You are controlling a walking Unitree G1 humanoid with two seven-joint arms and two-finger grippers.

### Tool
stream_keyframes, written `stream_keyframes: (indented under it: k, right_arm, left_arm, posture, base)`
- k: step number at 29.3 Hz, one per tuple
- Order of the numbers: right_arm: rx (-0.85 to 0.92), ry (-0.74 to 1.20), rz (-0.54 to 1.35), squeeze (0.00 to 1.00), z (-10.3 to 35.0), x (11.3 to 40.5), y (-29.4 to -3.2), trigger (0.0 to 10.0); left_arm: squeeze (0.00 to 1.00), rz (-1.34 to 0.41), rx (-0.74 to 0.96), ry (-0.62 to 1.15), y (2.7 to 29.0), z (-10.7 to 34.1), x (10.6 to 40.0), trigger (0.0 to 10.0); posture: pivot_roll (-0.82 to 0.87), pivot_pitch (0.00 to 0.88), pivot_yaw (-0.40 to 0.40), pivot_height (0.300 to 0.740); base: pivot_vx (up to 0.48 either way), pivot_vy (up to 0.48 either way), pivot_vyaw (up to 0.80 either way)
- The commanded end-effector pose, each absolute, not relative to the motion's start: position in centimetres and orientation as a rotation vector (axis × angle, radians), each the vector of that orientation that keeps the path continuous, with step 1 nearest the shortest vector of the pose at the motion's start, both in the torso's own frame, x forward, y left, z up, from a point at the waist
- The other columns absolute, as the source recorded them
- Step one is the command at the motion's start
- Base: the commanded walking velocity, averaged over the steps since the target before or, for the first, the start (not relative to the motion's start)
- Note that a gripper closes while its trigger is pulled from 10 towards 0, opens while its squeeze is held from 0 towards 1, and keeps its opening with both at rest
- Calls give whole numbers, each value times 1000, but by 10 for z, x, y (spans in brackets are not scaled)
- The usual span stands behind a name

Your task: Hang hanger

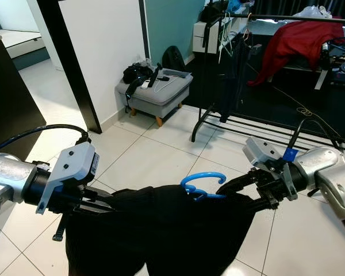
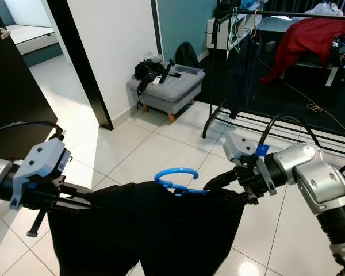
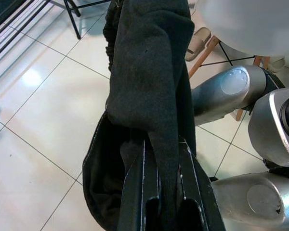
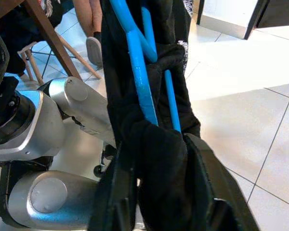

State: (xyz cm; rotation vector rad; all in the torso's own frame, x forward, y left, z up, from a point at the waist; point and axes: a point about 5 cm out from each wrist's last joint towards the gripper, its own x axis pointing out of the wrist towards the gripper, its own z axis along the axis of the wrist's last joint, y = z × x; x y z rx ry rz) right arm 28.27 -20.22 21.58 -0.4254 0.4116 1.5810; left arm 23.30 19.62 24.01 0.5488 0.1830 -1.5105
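A black garment (image 1: 161, 230) on a blue hanger (image 1: 202, 185) is stretched across the lower centre of the frame, held above the white tiled floor (image 1: 155, 155). The left gripper (image 1: 100, 202), at lower left, is clenched on the garment's one shoulder; its wrist view shows the dark cloth pinched between the two fingers (image 3: 139, 192). The right gripper (image 1: 241, 185), at centre right, is open around the other shoulder, with cloth and the hanger's blue arms running between its fingers (image 4: 202, 183). The hanger's hook rises above the cloth, just beside the right gripper.

Beyond, at upper right, a black clothes rack (image 1: 259, 123) stands with a dark garment (image 1: 230, 75) hanging on it and a red cloth (image 1: 299, 43) draped behind. Left of it, at upper centre, a grey footstool (image 1: 158, 92) carries a black bag (image 1: 137, 73) and small items, against a white wall (image 1: 103, 46). Open floor lies between the held garment and the rack.
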Motion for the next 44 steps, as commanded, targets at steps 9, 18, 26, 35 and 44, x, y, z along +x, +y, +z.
stream_keyframes:
  k: [9,18,26,35,44]
  right_arm:
    - [-453,402,1593,0,214,286,-197,0]
    - [-460,373,1583,0,220,288,-198,0]
    - [-460,353,1568,0,224,288,-201,0]
    - [-464,322,1524,0,241,289,-216,0]
    - [-430,199,1494,0,279,283,-231,0]
  left_arm:
    - [0,-1571,507,85,183,251,230,10000]
    - [1000,-1587,404,147,183,242,234,10000]
    - [1000,-1517,380,142,198,244,241,10000]
    - [369,-1301,326,101,243,250,254,10000]
    - [0,-1176,217,126,273,228,259,10000]
  posture:
    - [-72,0,35,736]
    - [-78,0,39,736]
    - [-80,0,41,736]
    - [-78,0,44,736]
    - [-87,0,47,736]
  base:
    - [0,0,0]
    - [0,0,0]
    - [0,0,0]
    - [0,0,0]
    - [0,0,0]
